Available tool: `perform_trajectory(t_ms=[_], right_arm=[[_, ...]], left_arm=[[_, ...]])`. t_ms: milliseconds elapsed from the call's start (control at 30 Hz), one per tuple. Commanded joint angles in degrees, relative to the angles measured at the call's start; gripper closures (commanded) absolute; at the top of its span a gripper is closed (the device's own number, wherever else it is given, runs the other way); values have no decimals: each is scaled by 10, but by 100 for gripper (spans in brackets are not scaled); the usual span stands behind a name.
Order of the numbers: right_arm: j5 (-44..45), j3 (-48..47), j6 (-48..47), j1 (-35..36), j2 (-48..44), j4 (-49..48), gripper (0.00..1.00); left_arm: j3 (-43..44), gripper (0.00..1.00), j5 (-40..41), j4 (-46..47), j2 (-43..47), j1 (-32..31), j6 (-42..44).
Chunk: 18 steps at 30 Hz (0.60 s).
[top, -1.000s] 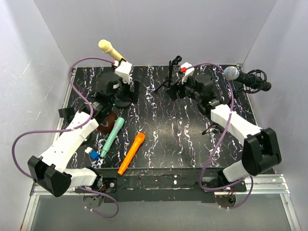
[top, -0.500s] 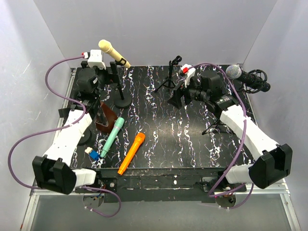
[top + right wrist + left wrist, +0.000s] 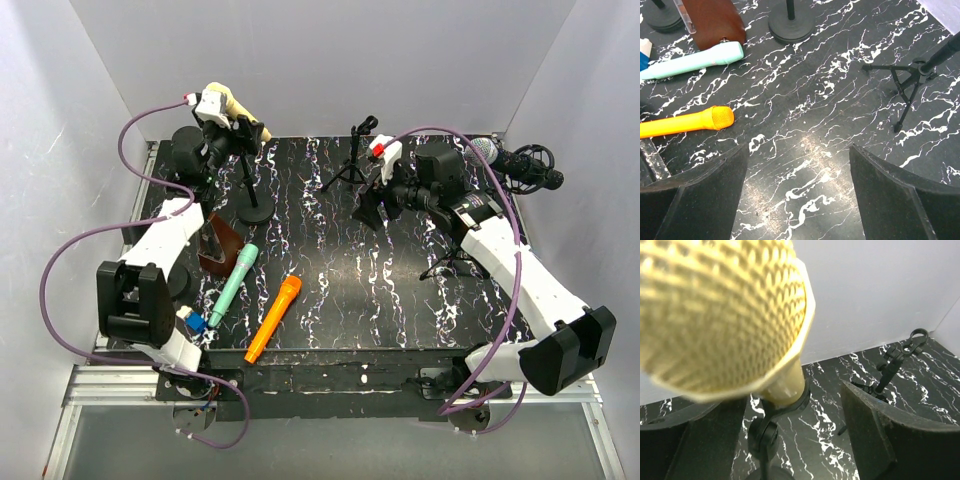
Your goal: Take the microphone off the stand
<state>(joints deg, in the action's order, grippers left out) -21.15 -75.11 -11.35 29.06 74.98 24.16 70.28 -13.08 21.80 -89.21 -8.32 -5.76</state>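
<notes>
The left gripper — fingers spread either side of the yellow microphone clipped in its stand at the back left — should close on the handle and draw along its axis, never sideways.

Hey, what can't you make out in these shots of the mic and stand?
- Left wrist view: the cream microphone is blurred and very close, hiding whether the left gripper touches it.
- Top view: that gripper hides part of the microphone.
- Blue-white item: too small in the top view, cut off by the right wrist view's left edge.
</notes>
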Motion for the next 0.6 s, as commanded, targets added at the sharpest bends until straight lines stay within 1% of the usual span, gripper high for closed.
perform_trajectory(t_ms=[0, 33, 133, 233, 300, 367, 433, 500, 533, 567], right_arm=[[15, -28, -24, 6, -12, 17, 12], [17, -27, -26, 8, -14, 20, 12], [20, -25, -34, 10, -16, 32, 12], [22, -22, -35, 11, -14, 37, 12], [21, -25, -36, 12, -9, 35, 12], [18, -30, -39, 14, -2, 32, 12], [12, -39, -45, 14, 6, 25, 12], [2, -50, -56, 14, 12, 17, 12], [-4, -59, -64, 14, 17, 15, 12], [-10, -70, -70, 14, 20, 14, 12]], left_arm=[[49, 30, -9, 53, -11, 1, -20], [54, 32, 12, 56, -11, 1, -21], [66, 40, 39, 71, -14, 1, -23], [79, 53, 34, 78, -18, 1, -27], [91, 68, 8, 78, -26, 1, -34], [100, 79, -32, 77, -32, 1, -43], [107, 89, -69, 72, -37, 1, -65], [111, 97, -105, 68, -37, 1, -88], [115, 100, -126, 65, -37, 1, -101], [116, 100, -141, 62, -36, 0, -117]])
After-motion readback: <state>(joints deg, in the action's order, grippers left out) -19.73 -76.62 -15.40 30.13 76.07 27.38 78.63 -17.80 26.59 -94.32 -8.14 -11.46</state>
